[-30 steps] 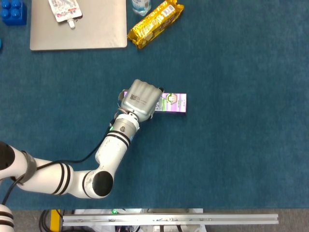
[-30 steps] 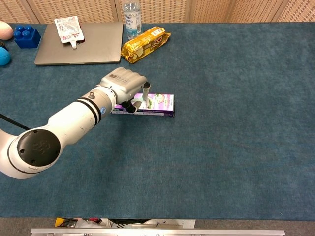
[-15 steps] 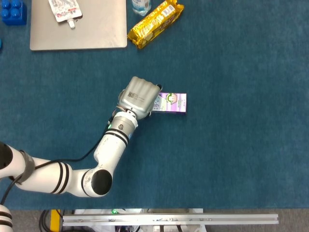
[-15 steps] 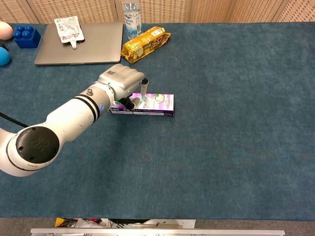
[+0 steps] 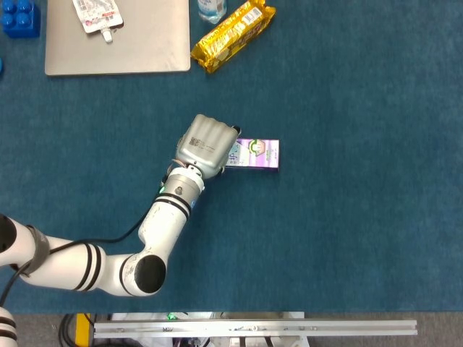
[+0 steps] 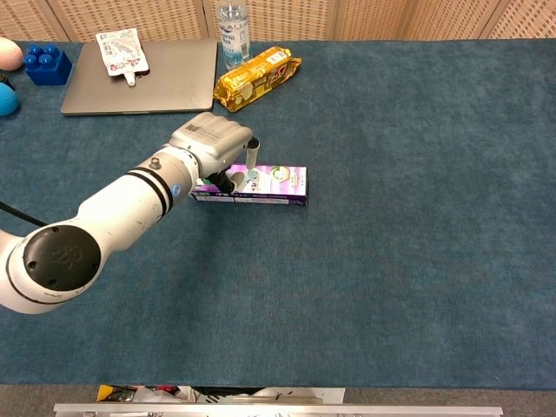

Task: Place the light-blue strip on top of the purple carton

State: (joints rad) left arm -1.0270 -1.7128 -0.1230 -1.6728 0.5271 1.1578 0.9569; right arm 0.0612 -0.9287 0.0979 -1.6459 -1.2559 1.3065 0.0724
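The purple carton (image 5: 258, 154) (image 6: 276, 183) lies flat mid-table. My left hand (image 5: 208, 143) (image 6: 213, 139) hovers over the carton's left end, back of the hand up and fingers pointing mostly sideways. One finger (image 6: 252, 154) stands clear above the carton top. A small pale piece (image 6: 248, 176), probably the light-blue strip, shows on the carton just under that finger. The hand hides the rest of it. Whether the fingers still pinch the strip is hidden. My right hand appears in neither view.
A grey laptop (image 5: 117, 36) (image 6: 139, 76) with a white pouch (image 5: 96, 16) on it sits at the far left. A yellow snack pack (image 5: 233, 34) (image 6: 257, 77) and a water bottle (image 6: 233, 33) stand behind the carton. Blue blocks (image 6: 47, 62) sit in the far-left corner.
My left hand has drawn slightly left over the carton's left end. Its finger still stands over the carton top. The carton has not moved.
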